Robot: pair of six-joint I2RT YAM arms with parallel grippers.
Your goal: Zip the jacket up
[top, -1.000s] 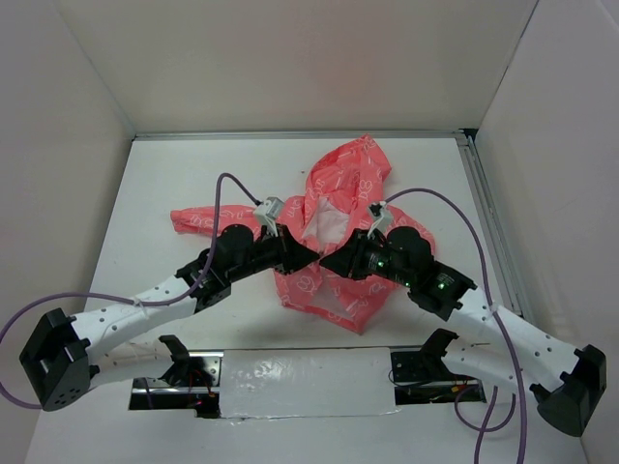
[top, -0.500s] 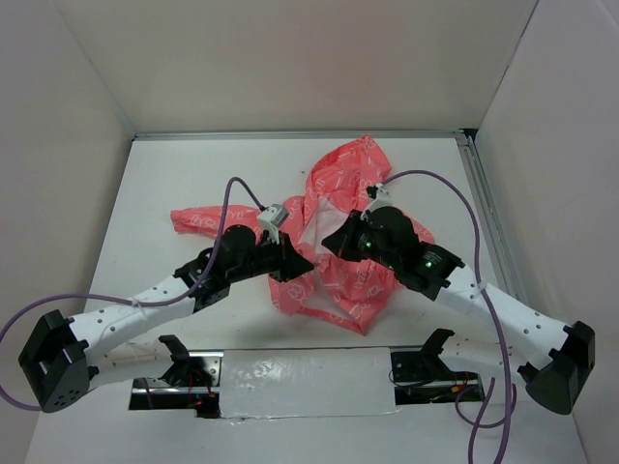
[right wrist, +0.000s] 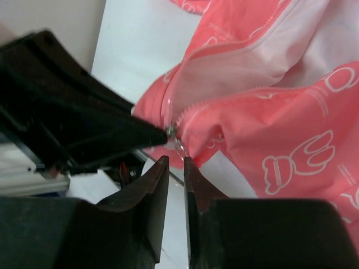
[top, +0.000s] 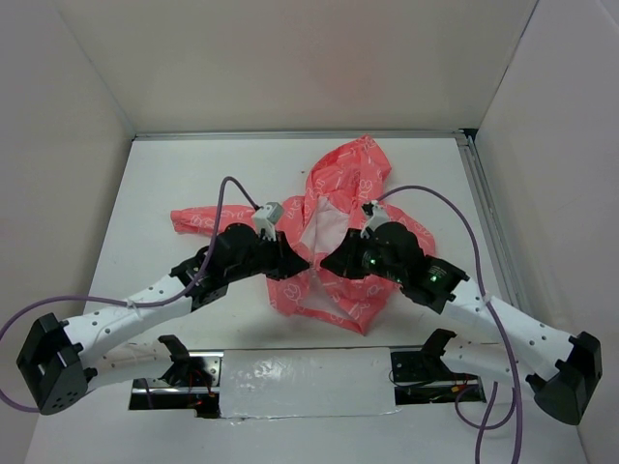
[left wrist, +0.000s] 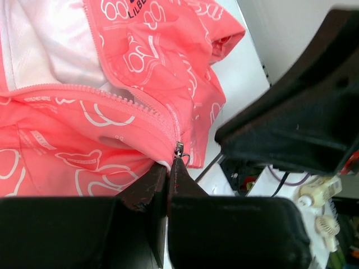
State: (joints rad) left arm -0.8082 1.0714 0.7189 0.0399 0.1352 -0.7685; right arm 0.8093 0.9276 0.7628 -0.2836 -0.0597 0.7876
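While the left claw (left wrist: 168, 171) pinches the jacket (left wrist: 67, 151) hem just under the zip slider (left wrist: 179, 150), the right claw (right wrist: 175, 163) hangs beside that slider, barely parted, empty. Jacket spreads on the desk (top: 174, 174) beyond the slider. Pull-grab step; it likely needs squaring up, then closing.
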